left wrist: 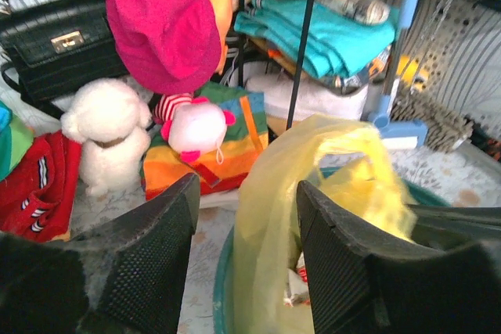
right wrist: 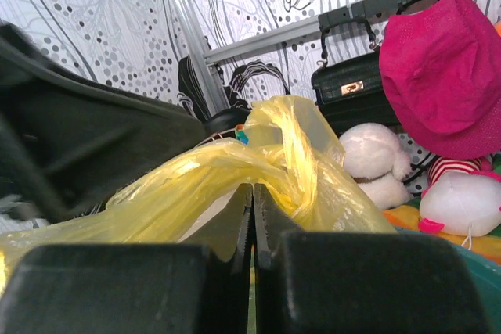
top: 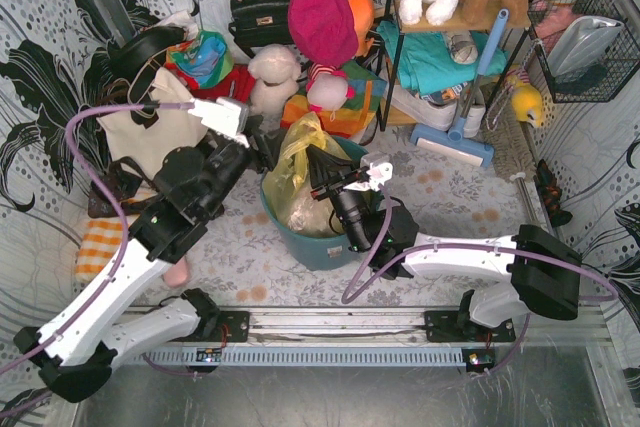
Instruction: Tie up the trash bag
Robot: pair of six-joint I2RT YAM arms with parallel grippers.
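The trash bag (top: pixel 292 165) is thin yellow plastic and sits in the teal round bin (top: pixel 312 243) at the table's middle. Its top is pulled up into twisted strands. My left gripper (top: pixel 262 159) is at the bag's left side. In the left wrist view it (left wrist: pixel 246 220) is open, and a hanging flap of the bag (left wrist: pixel 270 209) stands between the two fingers (left wrist: pixel 149 263). My right gripper (top: pixel 320 177) is over the bin. In the right wrist view it (right wrist: pixel 252 193) is shut on a stretched strand of the bag (right wrist: pixel 227 166), beside a twisted loop.
A cream tote bag (top: pixel 150 132) lies behind the left arm. A black handbag (top: pixel 262 15), pink hat (top: pixel 322 19), white plush toys (top: pixel 272 77) and colourful cloths crowd the back. A shelf (top: pixel 440 57), blue brush (top: pixel 455 139) and wire basket (top: pixel 585 42) stand at the right.
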